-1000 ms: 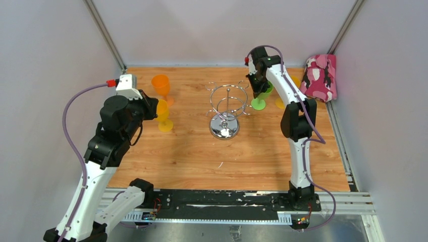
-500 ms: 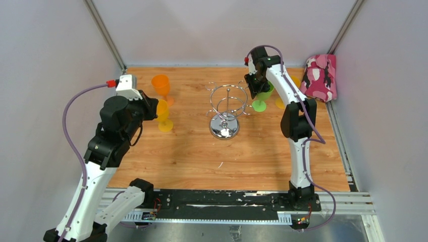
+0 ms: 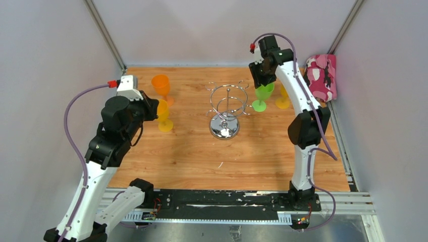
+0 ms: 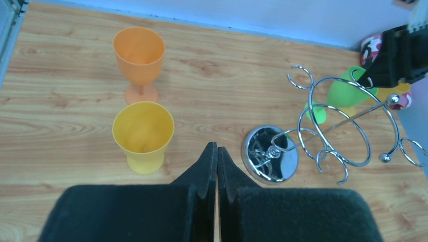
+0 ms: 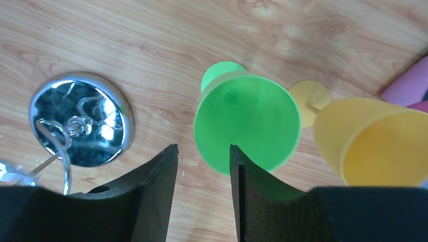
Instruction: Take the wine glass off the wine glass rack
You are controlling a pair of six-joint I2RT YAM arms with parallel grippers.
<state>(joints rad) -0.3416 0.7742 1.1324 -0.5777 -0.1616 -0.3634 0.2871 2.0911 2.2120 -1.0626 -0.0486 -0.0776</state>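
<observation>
The left arm [image 3: 108, 146] rises from its base at the near left corner, elbow bent high and forearm leaning inward. Its wrist aims the left gripper [image 4: 217, 149] forward and down — the two black fingers pressed together, tip to tip. The right arm [image 3: 303, 126] stands tall on its side and stretches toward the far end, wrist bent downward. The right gripper [image 5: 203, 149] points down, fingers parted with a clear gap between them.

There are four wine glasses, namely an orange glass [image 3: 161, 84], a green glass [image 3: 263, 92], a left yellow glass [image 3: 162, 112] and a right yellow glass [image 5: 373, 138], plus one wine glass rack [image 3: 224, 127] and one pink patterned bundle [image 3: 320, 75].
</observation>
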